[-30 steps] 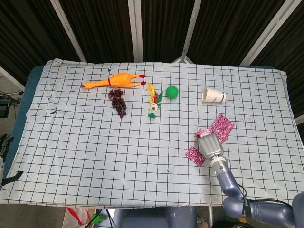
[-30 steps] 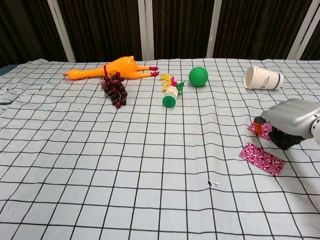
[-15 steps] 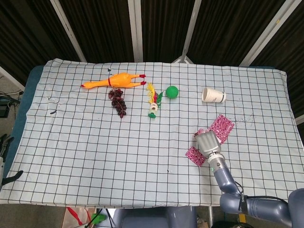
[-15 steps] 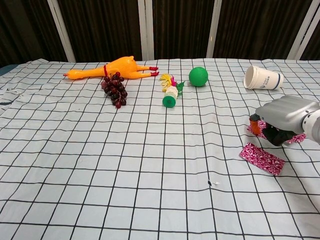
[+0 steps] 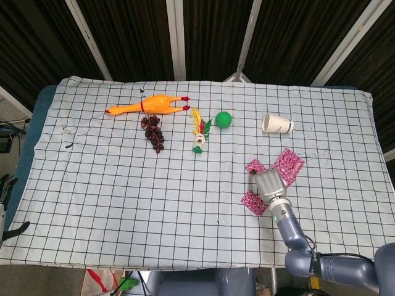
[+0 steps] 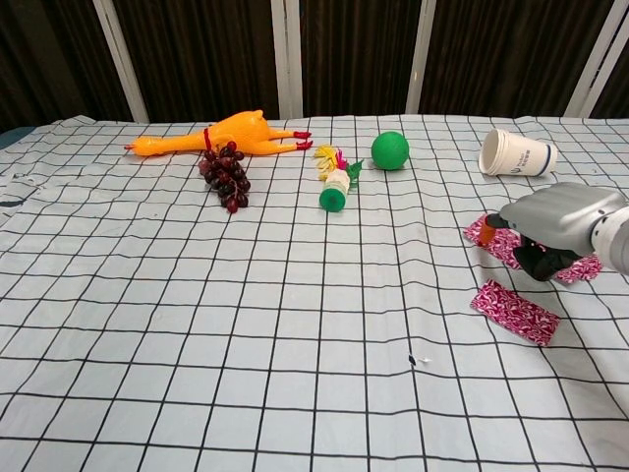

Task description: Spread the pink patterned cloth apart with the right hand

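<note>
table (image 5: 111, 185): checked sheet over it, flat. Surface looks low-friction, so I expect the cloth drags easily.
right hand (image 5: 270, 184): at 4 o'clock of the table, palm down on the middle of the cloth. In the chest view (image 6: 550, 224) its fingers curl under onto the fabric; whether it pinches or just presses, I can't tell.
pink patterned cloth (image 5: 288, 164): at 4 o'clock, under and around the right hand. Crumpled strip, two parts showing: one flap toward 1 o'clock of the hand, a small corner at 11 o'clock; a separate strip lies at 7 o'clock (image 6: 515, 311).
cloth handling: judged thin, light, limp, not fragile. Won't hold shape and bunches when pushed.
where to grip: best guess is the 11 o'clock corner; pinch a free edge and draw outward, away from the crumpled middle. Pressing flat and sliding would likely carry the whole piece along.
risk: nothing pins the far flap, so pulling may just shift the whole cloth.
paper cup (image 5: 277, 124): on its side at 12 o'clock of the hand, well apart.
left hand: at the left edge of the head view, open.
</note>
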Available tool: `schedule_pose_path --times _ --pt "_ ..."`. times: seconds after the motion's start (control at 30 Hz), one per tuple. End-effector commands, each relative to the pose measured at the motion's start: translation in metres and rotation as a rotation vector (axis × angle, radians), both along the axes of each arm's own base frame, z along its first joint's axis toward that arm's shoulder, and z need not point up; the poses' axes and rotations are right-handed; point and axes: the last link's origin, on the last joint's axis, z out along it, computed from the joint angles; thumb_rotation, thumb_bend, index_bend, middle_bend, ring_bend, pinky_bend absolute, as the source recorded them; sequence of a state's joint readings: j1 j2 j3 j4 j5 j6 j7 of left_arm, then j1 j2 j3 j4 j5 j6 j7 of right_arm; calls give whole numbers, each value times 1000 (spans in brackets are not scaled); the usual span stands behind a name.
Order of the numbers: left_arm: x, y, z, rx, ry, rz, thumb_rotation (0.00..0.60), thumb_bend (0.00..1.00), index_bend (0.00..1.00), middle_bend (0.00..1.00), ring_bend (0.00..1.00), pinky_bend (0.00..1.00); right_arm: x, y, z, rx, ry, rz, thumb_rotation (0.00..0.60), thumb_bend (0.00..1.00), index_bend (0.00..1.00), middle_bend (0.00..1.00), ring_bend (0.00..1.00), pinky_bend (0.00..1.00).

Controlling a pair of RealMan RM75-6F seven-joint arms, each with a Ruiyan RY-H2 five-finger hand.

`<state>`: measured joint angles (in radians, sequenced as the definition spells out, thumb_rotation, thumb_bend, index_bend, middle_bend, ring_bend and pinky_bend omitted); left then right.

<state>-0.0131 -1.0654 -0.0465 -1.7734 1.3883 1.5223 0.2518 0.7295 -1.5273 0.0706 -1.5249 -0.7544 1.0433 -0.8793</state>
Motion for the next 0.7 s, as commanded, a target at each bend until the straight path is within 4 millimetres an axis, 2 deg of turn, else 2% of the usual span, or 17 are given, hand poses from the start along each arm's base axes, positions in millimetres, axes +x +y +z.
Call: schedule_pose_path --times 0.03,0.27,0.7 --pt "0 0 0 0 0 1 600 206 120 19 29 62 -2 1 2 1 6 -1 600 730 243 810 761 459" --pt "1 0 -1 -6 4 2 600 206 120 19 28 62 -8 2 3 4 11 -15 600 731 243 810 761 459" --pt "1 0 -2 -3 4 4 600 206 120 19 28 62 6 -4 -3 11 2 10 600 731 243 810 761 459"
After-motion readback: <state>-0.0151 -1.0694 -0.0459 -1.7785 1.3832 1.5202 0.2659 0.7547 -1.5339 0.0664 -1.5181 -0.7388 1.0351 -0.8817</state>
